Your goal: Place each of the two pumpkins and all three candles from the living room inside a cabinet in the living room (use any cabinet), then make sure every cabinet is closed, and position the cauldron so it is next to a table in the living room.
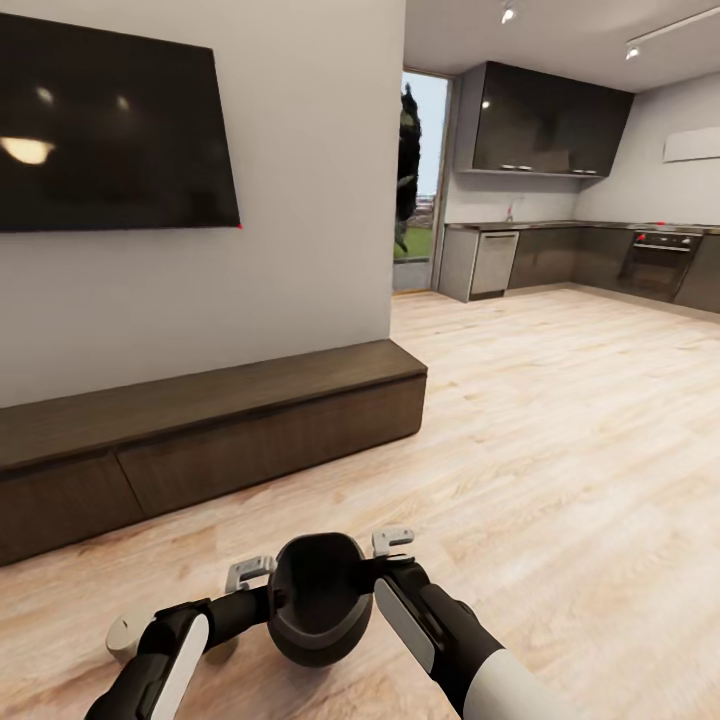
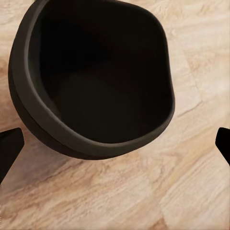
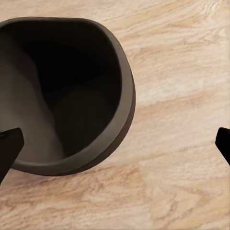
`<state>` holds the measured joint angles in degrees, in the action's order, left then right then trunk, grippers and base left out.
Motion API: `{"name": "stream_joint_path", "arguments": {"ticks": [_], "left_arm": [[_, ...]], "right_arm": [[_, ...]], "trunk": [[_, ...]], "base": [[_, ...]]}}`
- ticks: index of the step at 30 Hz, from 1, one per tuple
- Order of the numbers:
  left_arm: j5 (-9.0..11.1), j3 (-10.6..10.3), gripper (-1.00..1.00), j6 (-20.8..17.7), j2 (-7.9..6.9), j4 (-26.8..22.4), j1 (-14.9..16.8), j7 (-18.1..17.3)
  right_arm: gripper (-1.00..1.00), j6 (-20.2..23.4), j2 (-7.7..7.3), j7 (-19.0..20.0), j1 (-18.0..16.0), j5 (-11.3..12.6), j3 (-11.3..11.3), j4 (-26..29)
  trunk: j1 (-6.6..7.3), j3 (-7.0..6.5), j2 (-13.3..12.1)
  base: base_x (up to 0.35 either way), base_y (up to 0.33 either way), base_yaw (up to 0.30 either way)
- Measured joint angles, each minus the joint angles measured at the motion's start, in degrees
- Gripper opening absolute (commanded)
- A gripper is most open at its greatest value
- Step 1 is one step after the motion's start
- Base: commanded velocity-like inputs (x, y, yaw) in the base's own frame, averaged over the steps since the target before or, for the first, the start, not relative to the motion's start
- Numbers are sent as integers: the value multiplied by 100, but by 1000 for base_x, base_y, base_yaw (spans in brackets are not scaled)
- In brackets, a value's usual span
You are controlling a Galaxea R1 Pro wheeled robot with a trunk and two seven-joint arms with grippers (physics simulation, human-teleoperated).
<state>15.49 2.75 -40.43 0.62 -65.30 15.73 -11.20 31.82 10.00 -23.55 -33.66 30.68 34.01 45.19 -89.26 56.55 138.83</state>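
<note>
Down between your two forearms, the cauldron [image 1: 316, 598] sits low in front of the robot, over pale wood floor [image 1: 560, 420]. Its mouth faces up and it looks empty in both wrist views [image 2: 103, 76] [image 3: 62, 91]. The left gripper [image 1: 250, 573] is at one side of its rim and the right gripper [image 1: 393, 541] at the other. From the head view you cannot be sure either one is actually touching the rim, or whether the pot rests on the floor or hangs just above it.

Both wrist views show dark fingertips [image 2: 9, 148] [image 3: 9, 146] at opposite edges of the picture, so the fingers on each arm look spread wide, with nothing pinched between them. If the pot is being carried, it is by the two arms pressing inward, not by a pinch. That is my reading, not something plainly shown.

No table is in sight, so the job now is to carry or push the cauldron to one. Keep both arms level and moving together, since uneven pressure could tip or spin a round pot. Turn the base slowly away from the cabinet [image 1: 200, 440], whose drawer fronts look flush and shut, below the wall-mounted TV [image 1: 110, 130]. Glance at the pale object [image 1: 124, 636] on the floor by the left arm; I cannot identify it, so steer clear of it.
</note>
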Motion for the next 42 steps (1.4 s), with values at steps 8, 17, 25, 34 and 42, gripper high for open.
{"name": "stream_joint_path", "arguments": {"ticks": [8,17,25,34,42], "left_arm": [[-2,-1,100,0,0,0,0,4],[-2,-4,100,0,0,8,0,4],[-3,-24,100,0,1,9,0,4],[-11,-24,100,0,0,9,0,8],[-12,-24,100,0,0,9,0,12]], "right_arm": [[100,0,0,0,0,0,0,-1],[100,0,0,1,0,0,0,-1],[100,0,0,1,0,0,0,-24],[100,16,0,3,0,2,0,-104],[100,17,0,0,0,9,0,-106]], "trunk": [[0,0,0],[0,0,0],[-43,35,79],[-241,197,440],[-263,374,451]], "base": [[120,68,0],[153,5,0],[11,0,0],[0,0,0],[0,0,0]]}}
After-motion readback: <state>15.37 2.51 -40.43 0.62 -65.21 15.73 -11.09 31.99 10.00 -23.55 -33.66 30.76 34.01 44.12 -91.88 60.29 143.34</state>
